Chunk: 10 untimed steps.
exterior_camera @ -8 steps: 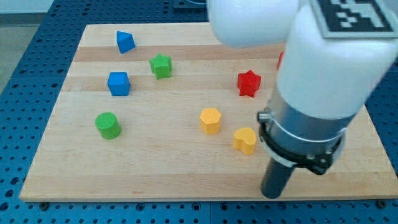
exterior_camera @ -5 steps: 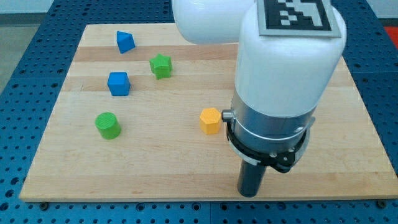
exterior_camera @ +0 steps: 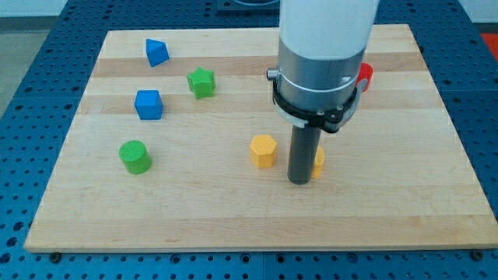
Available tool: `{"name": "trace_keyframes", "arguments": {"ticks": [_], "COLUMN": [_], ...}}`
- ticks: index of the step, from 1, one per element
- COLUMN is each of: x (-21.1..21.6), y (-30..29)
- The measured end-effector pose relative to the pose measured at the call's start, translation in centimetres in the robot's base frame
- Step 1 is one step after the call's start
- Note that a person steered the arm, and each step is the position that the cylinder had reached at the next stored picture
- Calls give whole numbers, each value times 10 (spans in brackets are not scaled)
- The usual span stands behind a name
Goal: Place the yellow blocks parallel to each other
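A yellow hexagonal block [exterior_camera: 263,151] sits near the middle of the wooden board [exterior_camera: 233,218]. A second yellow block [exterior_camera: 319,161] lies to its right, mostly hidden behind my rod; only its right edge shows. My tip [exterior_camera: 299,181] rests on the board touching or just in front of that second yellow block, at its lower left side, and about a block's width to the right of the hexagonal one.
A blue block [exterior_camera: 156,52] and a blue cube [exterior_camera: 148,104] lie at the view's upper left, with a green star [exterior_camera: 201,82] and a green cylinder [exterior_camera: 135,156]. A red block [exterior_camera: 364,75] peeks out behind the arm at the right.
The arm has swung up and to the view's left. My tip moved from the board's bottom edge up to the right-hand yellow block, which it now covers.
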State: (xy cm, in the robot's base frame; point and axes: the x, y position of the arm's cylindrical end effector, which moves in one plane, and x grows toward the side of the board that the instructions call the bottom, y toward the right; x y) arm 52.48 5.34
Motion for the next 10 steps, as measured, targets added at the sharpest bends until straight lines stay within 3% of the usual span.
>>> {"name": "trace_keyframes", "arguments": {"ticks": [8,10], "x": [-13,27], "y": [24,28]}}
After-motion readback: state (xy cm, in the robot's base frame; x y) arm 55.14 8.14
